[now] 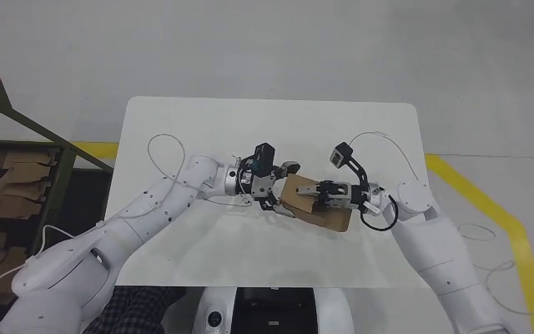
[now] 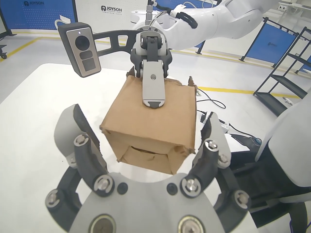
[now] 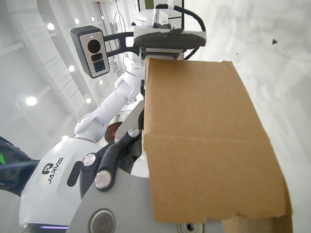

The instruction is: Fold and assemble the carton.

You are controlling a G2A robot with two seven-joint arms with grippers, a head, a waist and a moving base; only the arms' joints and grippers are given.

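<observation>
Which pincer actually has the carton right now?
The right pincer: shut on the upper panel of the carton. The left pincer is open, fingers either side, not touching.

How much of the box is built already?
Done: the carton is opened into a box shape. In hand: the right gripper pinches its top panel, and the open left gripper sits at one end. Left: that end's flaps look only partly folded in.
</observation>
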